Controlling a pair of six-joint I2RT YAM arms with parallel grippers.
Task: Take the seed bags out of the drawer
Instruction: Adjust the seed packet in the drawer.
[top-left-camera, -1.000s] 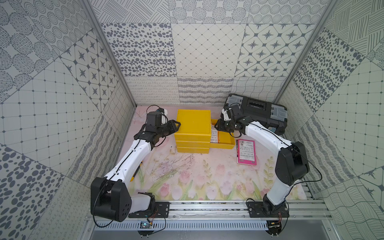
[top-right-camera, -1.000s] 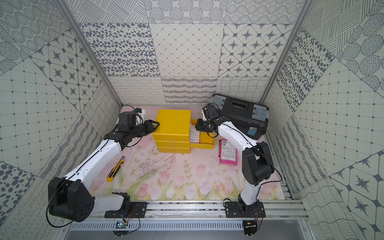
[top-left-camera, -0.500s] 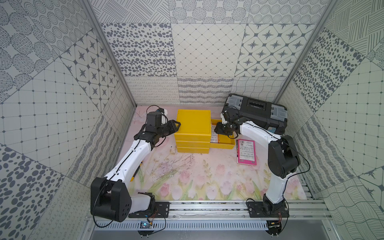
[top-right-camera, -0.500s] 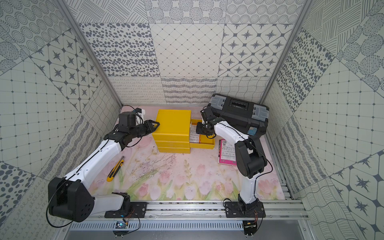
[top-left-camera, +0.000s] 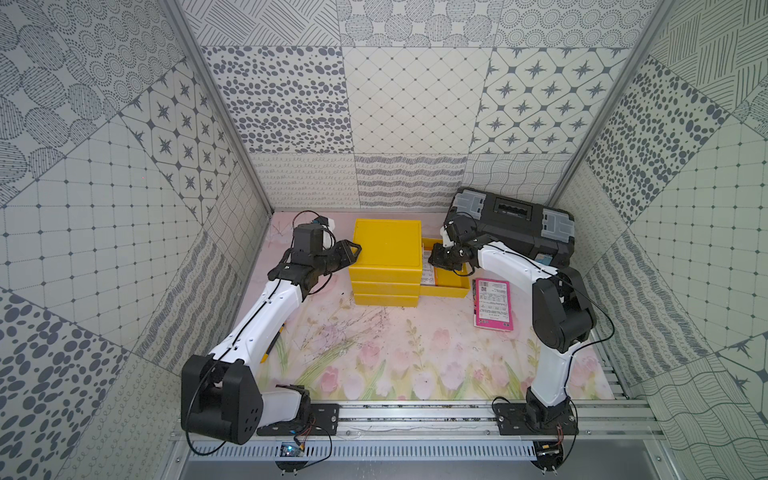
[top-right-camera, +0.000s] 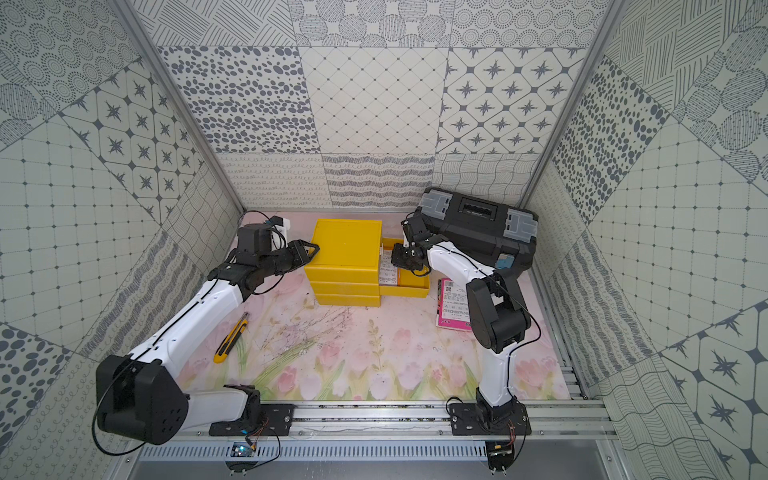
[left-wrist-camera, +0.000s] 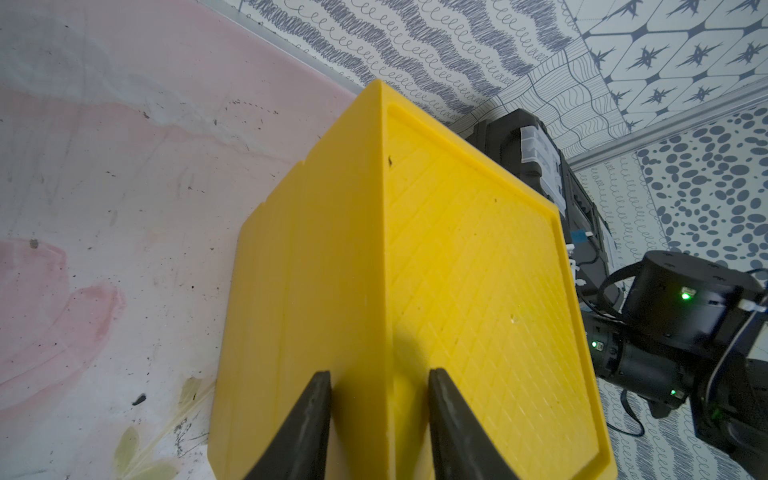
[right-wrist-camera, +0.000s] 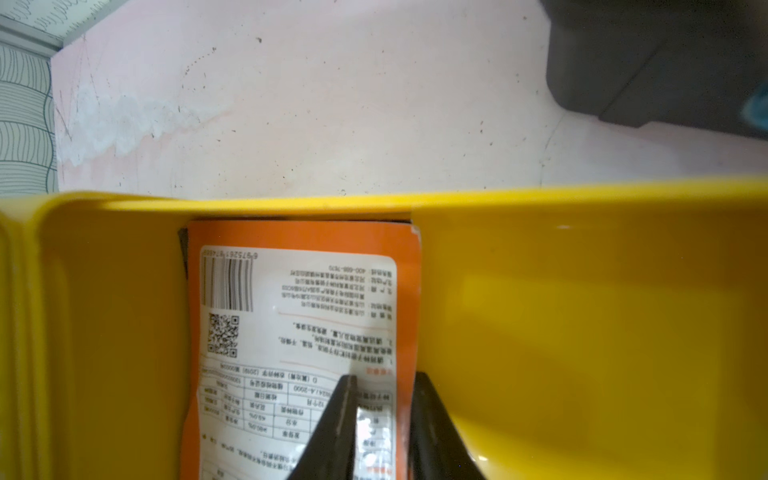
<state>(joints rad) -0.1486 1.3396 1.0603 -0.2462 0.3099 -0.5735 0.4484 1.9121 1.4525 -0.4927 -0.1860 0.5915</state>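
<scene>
Right arm's fingers (right-wrist-camera: 384, 378) are down inside the open drawer (right-wrist-camera: 582, 311), which is pulled out of the yellow cabinet (top-left-camera: 386, 245) on the toolbox (top-left-camera: 515, 224) side. The orange seed bag (right-wrist-camera: 299, 299) lies flat in the drawer, barcode and white label up, its far end against the drawer wall. One finger sits over the label and the other at the bag's long edge. The gap between them is narrow; can't tell if they've actually clamped it. In both top views only the bag's white label (top-left-camera: 428, 274) shows beside the right wrist. The magenta seed bag (top-left-camera: 492, 303) is already out, flat on the table (top-left-camera: 395, 353) just beside the drawer's front and partly under the right arm's elbow. Left arm's fingers (left-wrist-camera: 378, 374) are held still, part open, by the cabinet's top edge. A yellow utility knife (top-right-camera: 230, 340) lies on the table under the left arm.
</scene>
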